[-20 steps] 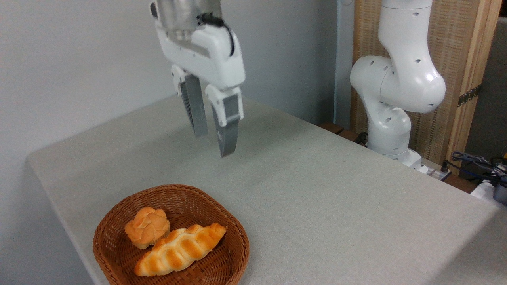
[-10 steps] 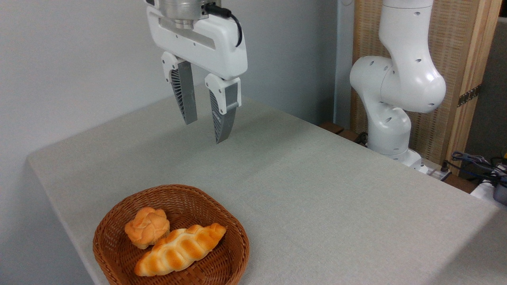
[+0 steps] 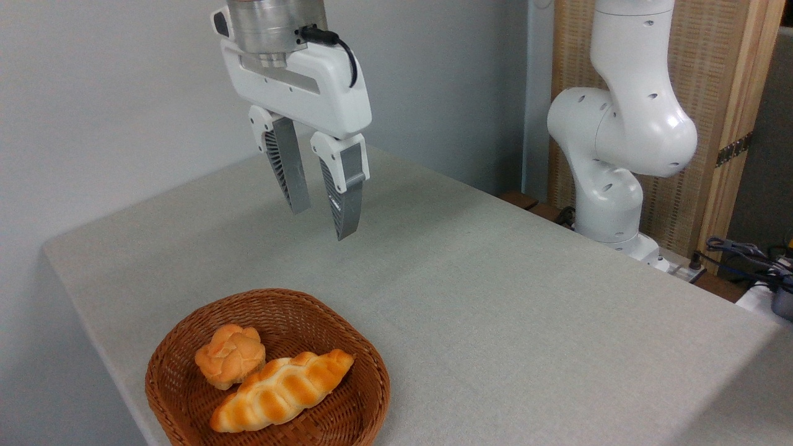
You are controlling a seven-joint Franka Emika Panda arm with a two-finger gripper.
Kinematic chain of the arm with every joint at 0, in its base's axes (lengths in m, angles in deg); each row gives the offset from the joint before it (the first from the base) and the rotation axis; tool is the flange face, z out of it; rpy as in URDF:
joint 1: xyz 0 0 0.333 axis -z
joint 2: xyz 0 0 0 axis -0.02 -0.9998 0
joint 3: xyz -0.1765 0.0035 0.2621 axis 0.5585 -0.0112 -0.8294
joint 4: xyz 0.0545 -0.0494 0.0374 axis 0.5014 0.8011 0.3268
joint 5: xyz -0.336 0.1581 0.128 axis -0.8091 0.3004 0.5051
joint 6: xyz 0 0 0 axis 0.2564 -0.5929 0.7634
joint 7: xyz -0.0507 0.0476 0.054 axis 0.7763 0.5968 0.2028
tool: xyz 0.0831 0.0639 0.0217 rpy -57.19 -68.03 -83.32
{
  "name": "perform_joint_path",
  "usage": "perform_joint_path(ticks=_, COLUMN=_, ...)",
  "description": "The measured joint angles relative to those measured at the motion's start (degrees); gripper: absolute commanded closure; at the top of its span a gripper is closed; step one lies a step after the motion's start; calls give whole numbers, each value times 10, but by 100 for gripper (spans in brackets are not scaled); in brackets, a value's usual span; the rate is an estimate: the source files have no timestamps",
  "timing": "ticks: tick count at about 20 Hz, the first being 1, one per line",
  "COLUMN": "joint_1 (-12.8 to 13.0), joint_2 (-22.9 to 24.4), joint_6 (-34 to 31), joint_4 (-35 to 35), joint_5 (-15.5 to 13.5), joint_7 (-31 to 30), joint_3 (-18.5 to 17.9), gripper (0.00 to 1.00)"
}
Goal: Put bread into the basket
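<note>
High above the table (image 3: pixel 495 310), the gripper (image 3: pixel 322 214) has drifted left, fingers spread and empty, while the bread (image 3: pixel 282 390) already lies in the basket (image 3: pixel 365 365), so the task looks done.

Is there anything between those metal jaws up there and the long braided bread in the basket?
No. In the fixed camera view the open gripper hangs above bare table; only air and the basket rim separate it from the bread.

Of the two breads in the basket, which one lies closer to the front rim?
The long braided loaf. It lies slantwise across the front half of the basket, while the small round knotted bun sits behind it, toward the back left.
</note>
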Motion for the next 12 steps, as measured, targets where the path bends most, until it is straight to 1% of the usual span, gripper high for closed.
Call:
perform_joint_path(ticks=1, joint_1=3, joint_2=-3, joint_6=0, joint_4=-3, joint_5=8, joint_7=0, joint_3=3, gripper=0)
perform_joint_path(ticks=3, joint_1=6, joint_2=-6, joint_6=0, joint_4=-6, joint_5=11, joint_7=-1, joint_3=5, gripper=0)
perform_joint_path(ticks=12, joint_1=7, joint_2=-8, joint_6=-7, joint_4=-11, joint_5=10, joint_7=-1, joint_3=5, gripper=0)
